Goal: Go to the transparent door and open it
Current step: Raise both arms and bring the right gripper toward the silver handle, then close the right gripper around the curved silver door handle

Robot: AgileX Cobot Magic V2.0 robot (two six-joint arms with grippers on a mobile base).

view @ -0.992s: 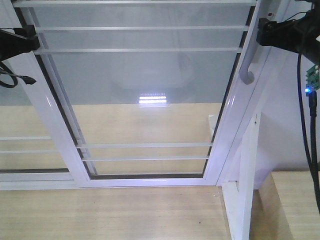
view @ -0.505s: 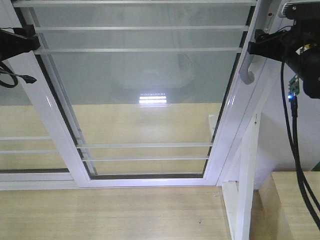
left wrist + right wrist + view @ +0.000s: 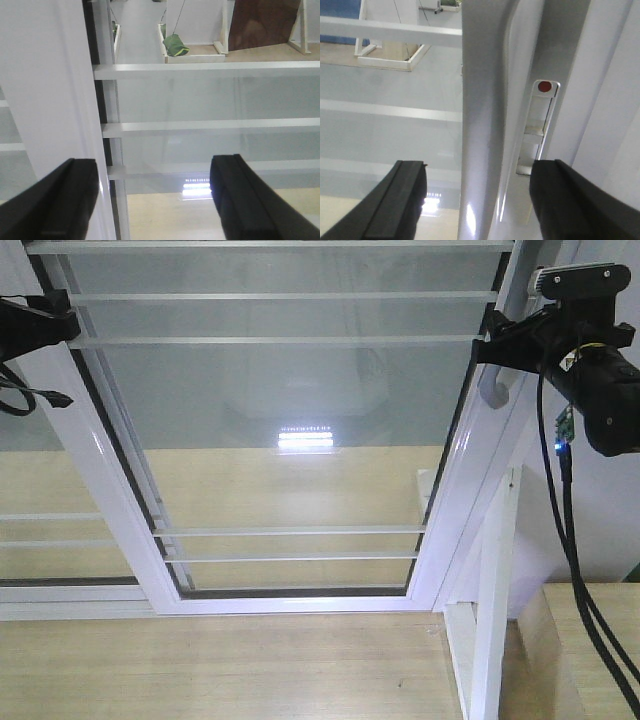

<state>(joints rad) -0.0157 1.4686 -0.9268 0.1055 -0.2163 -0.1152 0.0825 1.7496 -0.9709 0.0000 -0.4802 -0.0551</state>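
Left gripper [image 3: 152,200] hangs spread and empty beside the left stile; the transparent door [image 3: 280,400] fills the middle, seemingly shut against the right jamb; right gripper [image 3: 477,195], jaws apart, straddles the hooked handle [image 3: 492,390]; grasp stage, I judge; next, clamp and draw leftward.

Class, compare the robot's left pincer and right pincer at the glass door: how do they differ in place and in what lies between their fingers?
The right pincer is at the door's handle stile; the left pincer is by the opposite stile, which has no handle. The right pincer has the handle between its fingers; the left pincer has only glass and thin bars. Both are open and grip nothing.
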